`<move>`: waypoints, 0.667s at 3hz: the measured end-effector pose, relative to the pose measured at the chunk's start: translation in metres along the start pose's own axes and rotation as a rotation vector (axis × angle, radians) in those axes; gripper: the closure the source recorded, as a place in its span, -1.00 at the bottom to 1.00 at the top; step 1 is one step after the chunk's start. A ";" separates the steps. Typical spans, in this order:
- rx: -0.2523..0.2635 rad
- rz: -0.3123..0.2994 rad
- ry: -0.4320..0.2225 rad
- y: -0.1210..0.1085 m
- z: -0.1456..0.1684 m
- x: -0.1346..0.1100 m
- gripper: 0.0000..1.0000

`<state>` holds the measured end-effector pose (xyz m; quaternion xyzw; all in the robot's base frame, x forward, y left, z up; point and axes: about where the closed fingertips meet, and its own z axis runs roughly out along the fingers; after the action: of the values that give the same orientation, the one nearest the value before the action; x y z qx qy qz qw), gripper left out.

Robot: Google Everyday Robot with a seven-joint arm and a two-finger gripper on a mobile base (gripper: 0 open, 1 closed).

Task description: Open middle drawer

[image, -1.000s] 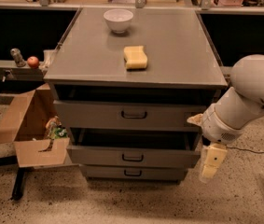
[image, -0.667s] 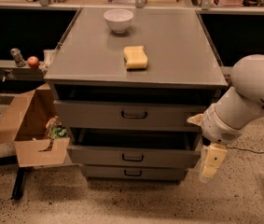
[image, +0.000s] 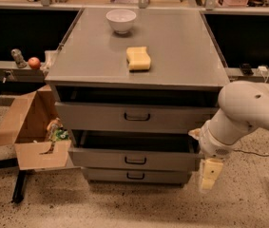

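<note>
no legible text, label, brand, number or sign in view. checked: middle drawer (image: 105, 158) front is plain grey, nothing readable; cardboard box (image: 34, 156), no print readable; white arm shell (image: 253, 108), nothing readable. gripper (image: 209, 175) hangs pointing down just beside the right end of the middle drawer front; no marking readable on it.

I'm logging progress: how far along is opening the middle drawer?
Done, it seems: the middle drawer stands pulled out, with a dark gap above its front. In hand: the end effector hangs beside the drawer's right end, away from the handle. Left: perhaps pulling it further.
</note>
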<state>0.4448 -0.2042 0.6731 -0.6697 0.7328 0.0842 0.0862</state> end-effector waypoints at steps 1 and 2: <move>-0.018 -0.032 0.008 -0.005 0.058 0.013 -1.00; -0.053 -0.054 -0.049 -0.011 0.125 0.022 -1.00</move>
<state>0.4555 -0.1966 0.5464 -0.6890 0.7097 0.1177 0.0883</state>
